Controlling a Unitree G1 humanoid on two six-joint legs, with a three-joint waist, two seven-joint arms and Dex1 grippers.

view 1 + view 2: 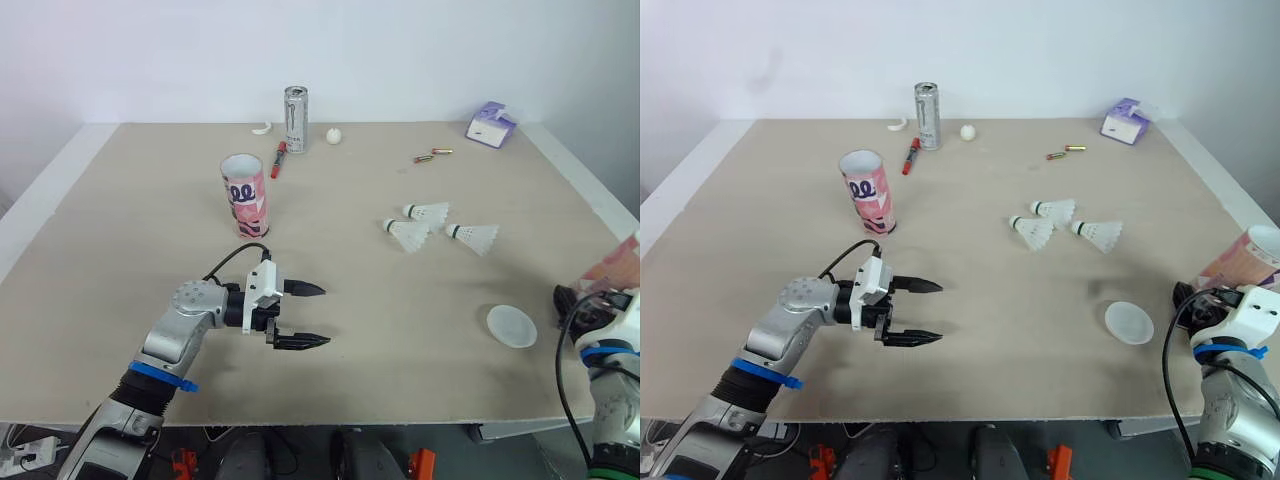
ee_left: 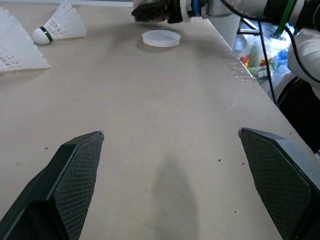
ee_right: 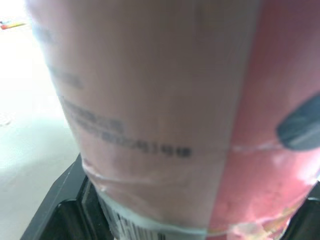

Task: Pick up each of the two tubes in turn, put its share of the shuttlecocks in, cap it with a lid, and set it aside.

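Observation:
One pink tube (image 1: 245, 195) stands upright and open-topped on the table's left half. The second pink tube (image 1: 1245, 256) is tilted at the right edge of the table, with my right gripper (image 1: 1192, 298) shut on it; up close its printed wall (image 3: 150, 115) sits between the fingers. Three white shuttlecocks (image 1: 408, 235) (image 1: 428, 212) (image 1: 473, 236) lie together right of centre. A white lid (image 1: 511, 325) lies flat near the front right. My left gripper (image 1: 325, 316) hovers open and empty over the bare front of the table, pointing right toward the lid (image 2: 161, 38).
Along the far edge are a silver can (image 1: 295, 118), a red marker (image 1: 279, 160), a white ball (image 1: 333, 135), two small batteries (image 1: 432, 155) and a purple tissue pack (image 1: 490, 125). The table's front edge (image 2: 235, 65) drops off beside the lid.

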